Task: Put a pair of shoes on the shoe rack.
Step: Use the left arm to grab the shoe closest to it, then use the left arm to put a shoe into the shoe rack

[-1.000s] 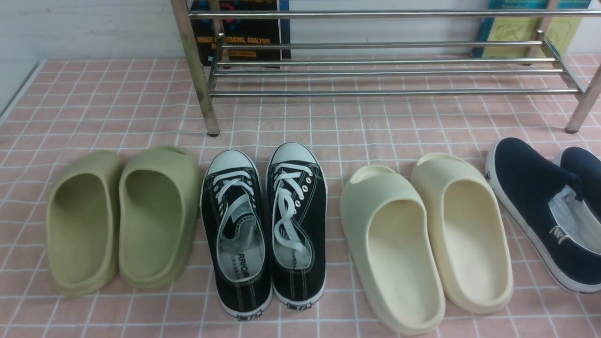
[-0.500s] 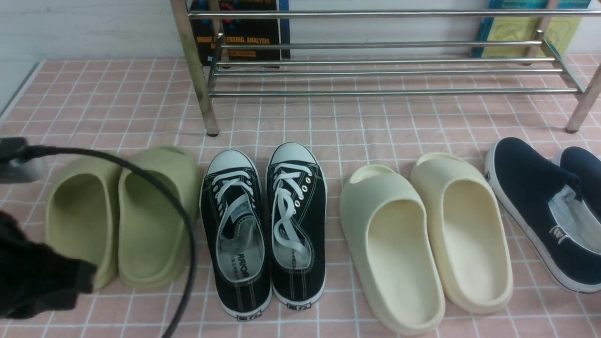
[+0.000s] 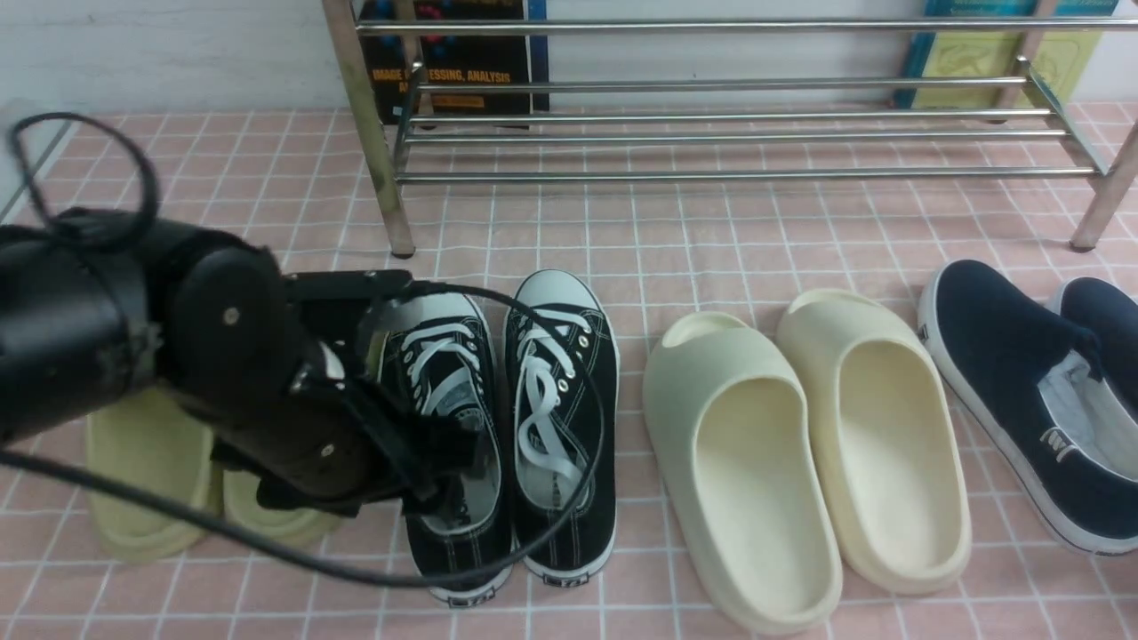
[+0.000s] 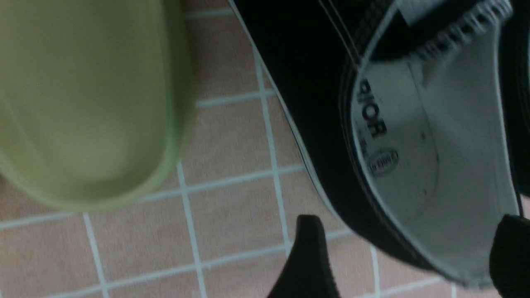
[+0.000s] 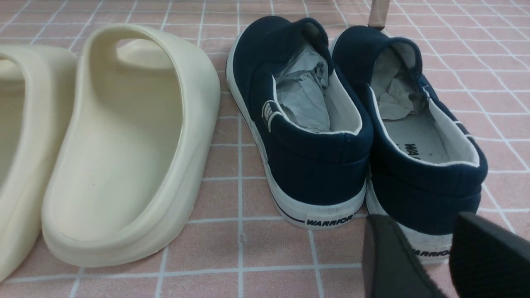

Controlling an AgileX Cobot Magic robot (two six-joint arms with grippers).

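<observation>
Left claw (image 3: 444,476): still moving in; fingers (image 4: 306,256) spread wide, astride left sneaker (image 4: 397,165) heel. Pair of shoes (image 3: 556,427): stood on desk (image 3: 711,249), before shoe rack (image 3: 711,135). Grasp judged imminent.

Bright even light; soft shadows; shoe rack (image 3: 711,174) glints; left wrist view blurred, perhaps motion.

The pair of shoes (image 3: 560,400) stands before the shoe rack (image 3: 711,136), between left slides (image 3: 142,480) and right slides (image 3: 756,471).
</observation>
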